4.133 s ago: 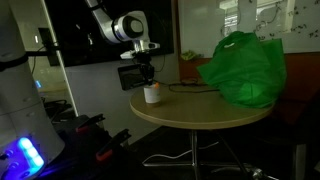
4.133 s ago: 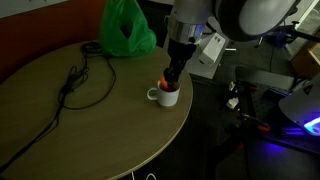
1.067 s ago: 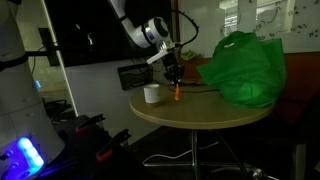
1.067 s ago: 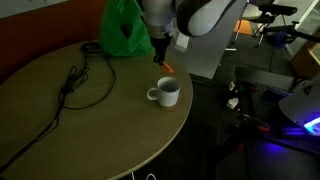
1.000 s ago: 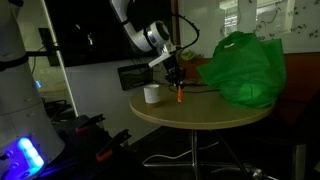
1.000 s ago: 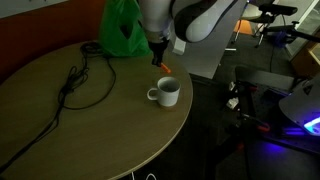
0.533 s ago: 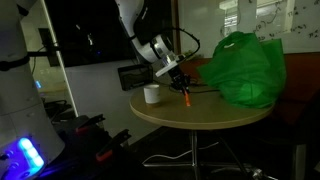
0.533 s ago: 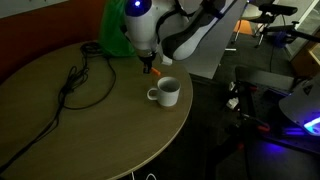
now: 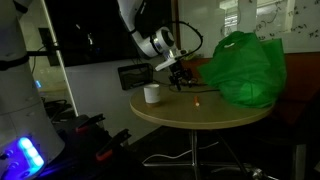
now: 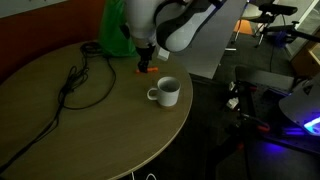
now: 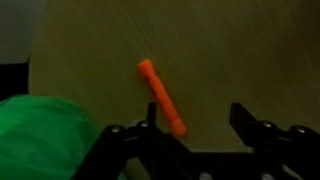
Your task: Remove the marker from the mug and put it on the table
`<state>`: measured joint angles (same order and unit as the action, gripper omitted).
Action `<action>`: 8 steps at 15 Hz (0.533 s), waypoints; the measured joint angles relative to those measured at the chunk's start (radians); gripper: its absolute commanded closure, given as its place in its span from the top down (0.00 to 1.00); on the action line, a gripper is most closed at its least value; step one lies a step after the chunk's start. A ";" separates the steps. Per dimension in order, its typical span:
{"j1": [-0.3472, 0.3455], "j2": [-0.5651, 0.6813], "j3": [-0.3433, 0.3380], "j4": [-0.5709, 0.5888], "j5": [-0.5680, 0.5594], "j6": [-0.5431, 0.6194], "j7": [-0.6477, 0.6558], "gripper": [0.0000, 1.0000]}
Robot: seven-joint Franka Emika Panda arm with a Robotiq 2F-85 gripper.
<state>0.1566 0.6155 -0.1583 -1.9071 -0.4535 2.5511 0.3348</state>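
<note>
Dim room, a dark screen [image 9: 95,30] behind, and your round tabletop [image 10: 60,130] in light tan wood carries everything. The marker [image 11: 162,96] lies flat on the bare wood in the wrist view, a thin orange-red stick running on a slant, its lower end close to one of the fingers [image 11: 241,118] but with nothing closed around it. Your gripper [image 11: 195,118] hangs just above it, and the fingers stand wide apart, one on each side of the picture with open wood between them.

In an exterior view the gripper [image 10: 146,62] sits low over the tabletop with a bit of orange showing right beneath it, and the mug [image 10: 166,93] stands upright just beside, nearer the table's edge, its handle toward the middle of the table. You can see into the mug there; the marker is not in it. The mug and the marker are apart, not touching.

A big green bag [image 9: 242,68] rests on the far part of the tabletop, and its edge fills the lower corner of the wrist view, near the marker but not on it. A dark cable [image 10: 78,85] loops across the wood, well apart from the mug. In an exterior view the mug [image 9: 152,94] shows as a small white cup near the rim, with the arm reaching down past it toward the bag.
</note>
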 measured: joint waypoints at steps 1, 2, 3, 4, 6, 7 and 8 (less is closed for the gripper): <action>-0.018 -0.030 0.016 -0.024 0.057 -0.001 -0.010 1.00; -0.037 -0.065 0.034 -0.052 0.119 -0.003 -0.028 1.00; -0.058 -0.103 0.053 -0.082 0.180 -0.010 -0.046 1.00; -0.077 -0.143 0.070 -0.114 0.242 -0.021 -0.059 1.00; -0.098 -0.225 0.087 -0.169 0.336 -0.066 -0.058 1.00; -0.099 -0.266 0.085 -0.195 0.353 -0.072 -0.052 1.00; -0.098 -0.307 0.083 -0.220 0.355 -0.071 -0.042 1.00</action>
<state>0.0583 0.3090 -0.0752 -2.1271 -0.0983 2.4797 0.2927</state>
